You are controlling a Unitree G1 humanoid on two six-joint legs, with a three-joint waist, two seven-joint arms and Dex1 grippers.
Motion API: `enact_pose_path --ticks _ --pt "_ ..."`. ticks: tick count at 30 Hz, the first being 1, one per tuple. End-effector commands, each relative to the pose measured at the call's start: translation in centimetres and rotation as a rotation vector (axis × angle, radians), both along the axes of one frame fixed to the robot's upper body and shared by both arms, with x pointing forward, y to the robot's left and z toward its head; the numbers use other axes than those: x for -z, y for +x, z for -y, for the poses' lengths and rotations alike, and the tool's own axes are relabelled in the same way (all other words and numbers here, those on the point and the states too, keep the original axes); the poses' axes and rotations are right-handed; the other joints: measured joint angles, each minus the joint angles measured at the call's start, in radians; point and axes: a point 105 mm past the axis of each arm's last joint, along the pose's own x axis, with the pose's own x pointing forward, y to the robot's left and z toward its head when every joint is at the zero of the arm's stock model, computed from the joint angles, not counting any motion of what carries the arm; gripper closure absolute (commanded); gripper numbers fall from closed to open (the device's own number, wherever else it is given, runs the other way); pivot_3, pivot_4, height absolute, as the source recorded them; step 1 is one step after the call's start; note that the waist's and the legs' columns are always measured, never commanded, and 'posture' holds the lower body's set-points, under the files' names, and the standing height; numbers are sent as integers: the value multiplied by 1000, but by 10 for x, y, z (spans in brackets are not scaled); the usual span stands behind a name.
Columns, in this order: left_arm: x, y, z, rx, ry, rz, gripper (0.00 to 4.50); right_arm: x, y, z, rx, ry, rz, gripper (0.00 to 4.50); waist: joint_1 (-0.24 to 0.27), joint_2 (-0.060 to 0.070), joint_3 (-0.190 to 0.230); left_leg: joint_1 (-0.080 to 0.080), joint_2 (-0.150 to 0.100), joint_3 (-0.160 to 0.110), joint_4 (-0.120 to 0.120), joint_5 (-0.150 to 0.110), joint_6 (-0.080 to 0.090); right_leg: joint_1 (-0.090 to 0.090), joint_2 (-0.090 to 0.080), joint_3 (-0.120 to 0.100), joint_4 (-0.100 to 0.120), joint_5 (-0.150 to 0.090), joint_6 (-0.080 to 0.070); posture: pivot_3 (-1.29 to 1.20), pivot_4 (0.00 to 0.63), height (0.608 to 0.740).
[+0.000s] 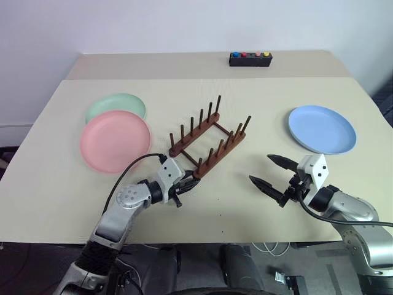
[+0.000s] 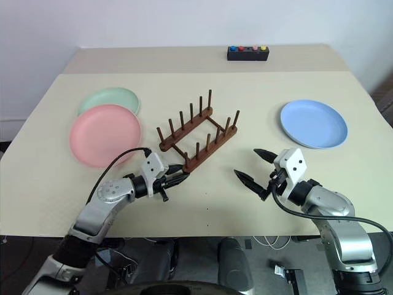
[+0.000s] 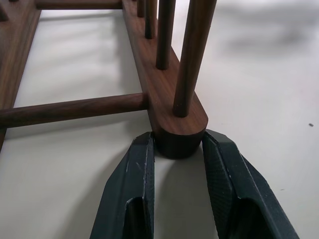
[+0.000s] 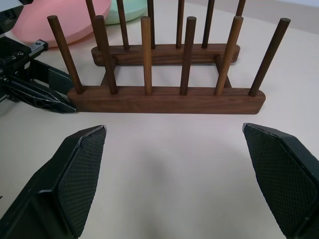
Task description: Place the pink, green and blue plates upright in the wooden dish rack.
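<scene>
**Wooden rack being pinched at its near rail end before any plate is loaded**

Dark-brown wooden dish rack [image 1: 207,136] is sitting mid-frame in the left eye view, with pink plate [image 1: 115,141] overlapping green plate [image 1: 116,107] at left and blue plate [image 1: 322,128] at right, all lying flat. The left end effector [image 1: 191,179] is reaching the rack's lower tip; the right end effector [image 1: 268,170] is hanging released, lower right. Bare bench [image 1: 245,92] is lying open around the rack, edges far off.

Left wrist view: both black fingers [image 3: 130,189] are clamping the rail's rounded end.

Right wrist view: the pegs are standing empty. Likely the rack is being repositioned; next calls for a steady pull or turn without tipping it.
</scene>
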Motion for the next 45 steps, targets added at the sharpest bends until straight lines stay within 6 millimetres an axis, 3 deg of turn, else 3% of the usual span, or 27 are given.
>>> enact_pose_path --ticks 1,5,10,16,28,45 --pt "-4 -4 -1 171 18 -6 3664 -14 -4 9 8 -19 54 0 1 0 0 0 0 0 0 0 0 0 0 0 0 0 0 0 150 740" --pt "-15 -1 4 322 7 -15 3664 -12 -7 15 12 -34 34 0 -1 0 0 -2 0 0 0 0 0 -1 0 0 -2 0 0 0 150 740" --pt "-30 18 16 465 23 4 3664 -9 -15 19 11 -40 5 0 1 -1 1 -5 0 -1 0 0 1 -2 0 -1 -3 1 1 0 150 740" --pt "-34 35 35 552 58 33 3664 0 -34 18 -5 -56 -59 0 -1 -1 1 -5 0 -1 0 -1 1 -2 0 -1 -5 2 4 0 150 740" --pt "-24 49 46 590 89 18 3664 -1 -44 21 63 -64 -43 0 0 -2 2 -6 0 -1 0 -1 2 -2 0 -1 -6 2 4 0 150 740" --pt "-27 62 44 533 70 28 3664 0 -39 18 58 -61 -39 0 -1 -2 2 -6 0 -1 0 -1 2 -2 0 -1 -5 2 5 0 150 740"
